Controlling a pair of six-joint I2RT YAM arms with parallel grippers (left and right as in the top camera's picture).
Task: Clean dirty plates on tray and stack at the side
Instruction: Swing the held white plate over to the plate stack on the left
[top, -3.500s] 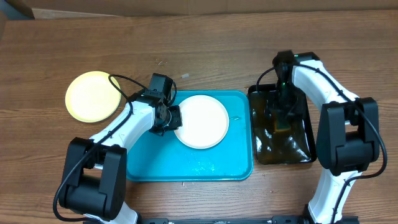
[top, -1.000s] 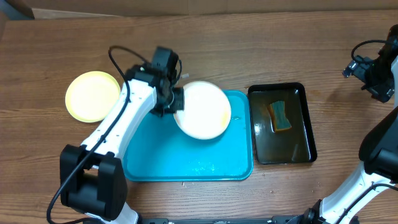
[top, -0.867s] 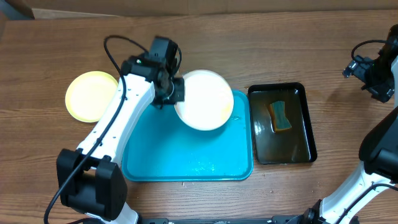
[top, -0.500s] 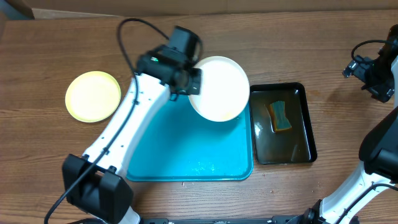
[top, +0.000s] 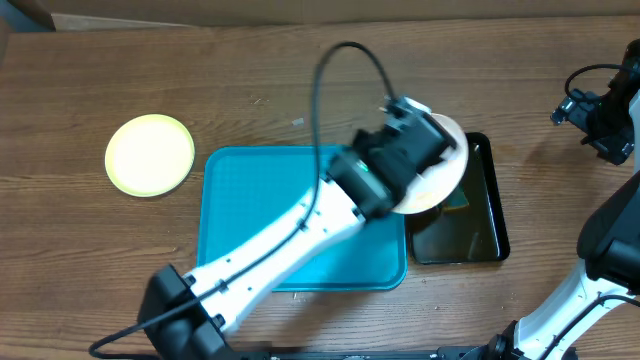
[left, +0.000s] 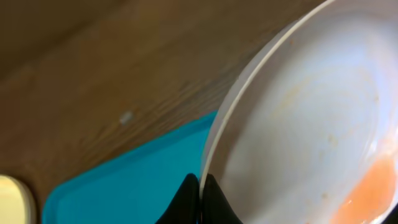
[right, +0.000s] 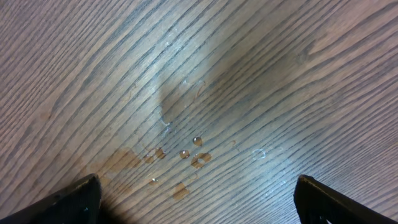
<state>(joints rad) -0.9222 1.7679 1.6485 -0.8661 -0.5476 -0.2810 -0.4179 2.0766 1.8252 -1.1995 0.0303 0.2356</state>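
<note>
Gripping a white plate (left: 298, 124) by its rim, the left gripper (left: 200, 198) was clamped tight, plate above the upper-left corner of the black tray (top: 470, 235), right of centre overhead, clear of the teal tray (top: 260, 200). Yellow plate (top: 150, 154) lay at far left; right gripper (right: 196, 199) hung spread wide over the droplet-spotted table (right: 249, 74).

Plate (top: 150, 155) left of tray (top: 260, 205), second plate (top: 448, 175) above smaller tray (top: 458, 240)

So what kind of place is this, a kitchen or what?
Probably a robotics lab bench staged for dishwashing: robot arms at a wooden table, a teal tray and a black tray of water.
</note>
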